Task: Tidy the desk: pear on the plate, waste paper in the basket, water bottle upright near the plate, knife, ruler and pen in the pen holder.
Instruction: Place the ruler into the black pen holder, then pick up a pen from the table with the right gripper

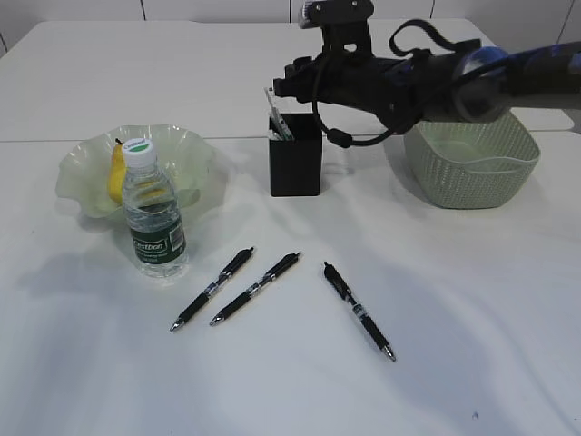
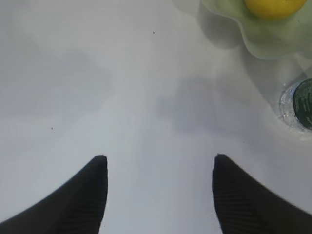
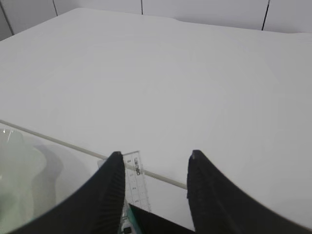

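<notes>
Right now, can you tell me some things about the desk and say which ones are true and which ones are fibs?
1. The pear is on the plate. True.
2. The water bottle is lying on its side. False: it stands upright in front of the plate.
3. Three pens lie on the table. True.
4. The ruler is flat on the table. False: it sticks up out of the pen holder.
5. The left claw is holding a pen. False: it is open and empty.
</notes>
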Controlling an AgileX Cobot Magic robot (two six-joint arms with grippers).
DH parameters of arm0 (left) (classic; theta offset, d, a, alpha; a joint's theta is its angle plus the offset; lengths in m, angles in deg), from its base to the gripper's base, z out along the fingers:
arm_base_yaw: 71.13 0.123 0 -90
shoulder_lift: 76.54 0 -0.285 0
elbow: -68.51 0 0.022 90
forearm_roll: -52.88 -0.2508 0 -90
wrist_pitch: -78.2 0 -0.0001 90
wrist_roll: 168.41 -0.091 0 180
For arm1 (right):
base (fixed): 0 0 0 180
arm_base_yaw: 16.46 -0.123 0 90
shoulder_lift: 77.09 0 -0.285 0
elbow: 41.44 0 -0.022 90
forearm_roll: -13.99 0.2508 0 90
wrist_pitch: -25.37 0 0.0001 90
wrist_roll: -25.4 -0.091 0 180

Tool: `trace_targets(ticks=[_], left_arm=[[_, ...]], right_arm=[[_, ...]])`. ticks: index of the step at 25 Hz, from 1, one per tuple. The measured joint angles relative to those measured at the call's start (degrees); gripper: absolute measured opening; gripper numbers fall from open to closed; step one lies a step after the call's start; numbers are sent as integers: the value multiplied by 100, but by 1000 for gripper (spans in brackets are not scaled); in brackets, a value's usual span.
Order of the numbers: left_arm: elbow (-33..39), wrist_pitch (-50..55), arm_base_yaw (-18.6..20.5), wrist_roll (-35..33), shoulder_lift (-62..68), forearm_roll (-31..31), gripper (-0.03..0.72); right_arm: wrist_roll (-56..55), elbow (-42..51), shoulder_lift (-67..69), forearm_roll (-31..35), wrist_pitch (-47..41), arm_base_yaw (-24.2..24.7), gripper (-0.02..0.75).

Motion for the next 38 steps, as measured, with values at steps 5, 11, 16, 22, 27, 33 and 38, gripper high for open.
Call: trace_targets(ticks=[5, 11, 16, 22, 27, 33, 38], left_arm=[[0, 0, 0, 0, 0, -12, 475], [0, 0, 0, 0, 0, -12, 475], [0, 0, 0, 0, 0, -12, 475], [0, 0, 0, 0, 0, -23, 475], [0, 0, 0, 0, 0, -23, 475], [0, 0, 0, 0, 0, -23, 475], [0, 0, 0, 0, 0, -33, 475]], right_arm=[[-13, 0, -588, -8, -857, 0, 316], [-13, 0, -1300, 28, -2383, -13, 316], [94, 0, -1824, 107, -3704, -181, 316], [541, -4, -2059, 390, -5525, -535, 316], [867, -4, -2071, 1089, -6747, -577, 316], [965, -13, -2021, 1402, -7771, -577, 316], [965, -25, -1641, 1586, -7929, -577, 316]])
